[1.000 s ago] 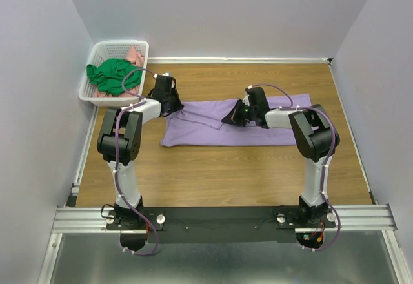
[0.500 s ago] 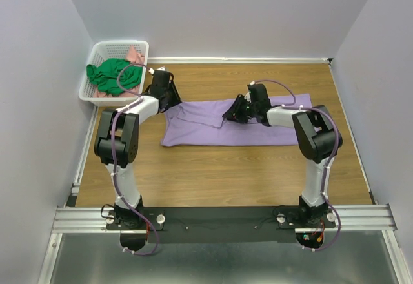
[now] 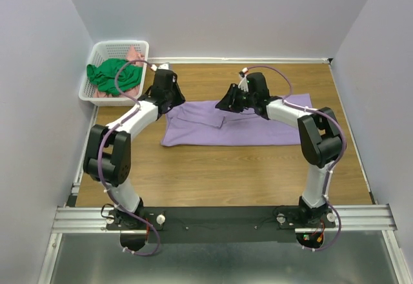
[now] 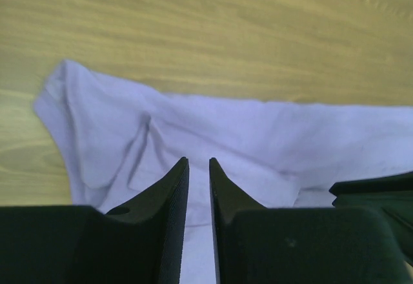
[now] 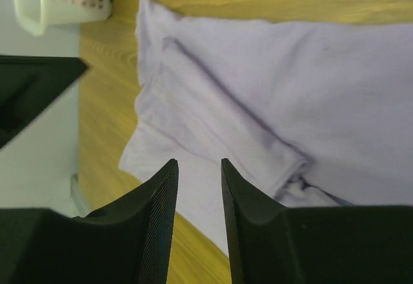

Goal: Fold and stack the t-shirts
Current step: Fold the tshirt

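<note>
Presently left end effector (image 4: pixel 198 161) and right end effector (image 5: pixel 199 162) gape near one purple t-shirt (image 3: pixel 258 129).

3 plain pale grey walls (image 3: pixel 226 13) enclose a wood-grain surface (image 3: pixel 219 168). A white strip (image 3: pixel 193 60) lines its far edge, an aluminium rail (image 3: pixel 84 218) its near edge. Lighting is soft and even.

Count taken as found.
T-shirts: three in all, being one purple tee (image 3: pixel 258 128), one green tee (image 3: pixel 106 76) and one pink tee (image 3: pixel 135 55), the last only partly visible.
Baskets: one basket (image 3: pixel 120 44).
Arms: two, left arm (image 3: pixel 132 117) and right arm (image 3: pixel 290 111).
Tools: two, left tool (image 4: pixel 199 162) and right tool (image 5: pixel 199 164), two fingers on each.
Worktops: one worktop (image 3: pixel 226 168).
</note>
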